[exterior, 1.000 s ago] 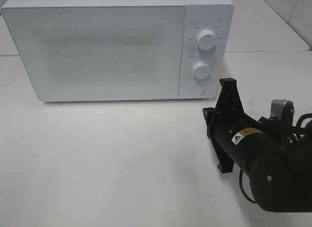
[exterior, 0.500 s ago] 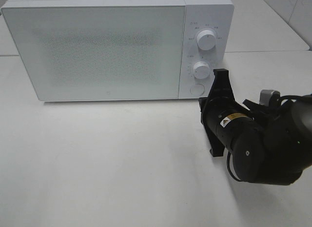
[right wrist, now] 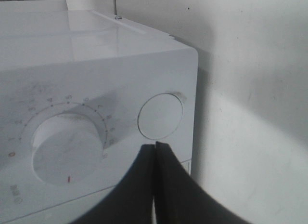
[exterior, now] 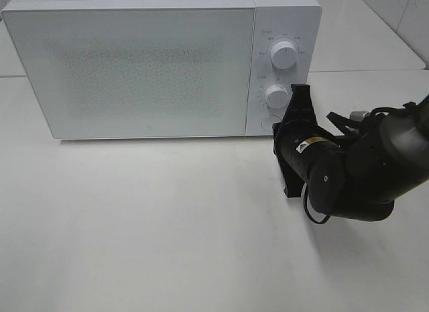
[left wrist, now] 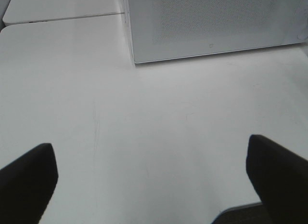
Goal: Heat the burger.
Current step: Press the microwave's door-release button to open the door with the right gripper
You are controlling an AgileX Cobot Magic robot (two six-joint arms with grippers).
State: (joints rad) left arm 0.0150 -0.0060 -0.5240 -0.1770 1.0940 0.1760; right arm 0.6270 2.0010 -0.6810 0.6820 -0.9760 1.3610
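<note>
Starting at the left, our left gripper hangs above the bare white table with its two fingers spread as wide as they go and nothing between them; we judge it has no part in this step. Next comes the microwave, the only container in sight. Its frosted door is shut flush and we can make out nothing through the speckled panel, so we cannot tell what, if anything, sits inside. The burger shows in none of our views. It is not on the visible table, and whether it lies behind that door we cannot say. Further right, on the control panel, stand the upper knob, the lower knob and, under it, the round button. At the far right, our right gripper has its fingers pressed together on nothing, forming one narrow tip that points at the button's rim. Whether it is just short of the rim or barely touching it, we cannot tell. We judge the step in hand to be pressing this button, probably the door release. To do it well we should centre the tip on the button and push squarely into the panel. We should keep clear of the lower knob just beside it so no setting is disturbed, and press gently enough that the oven does not slide back on the smooth table.
</note>
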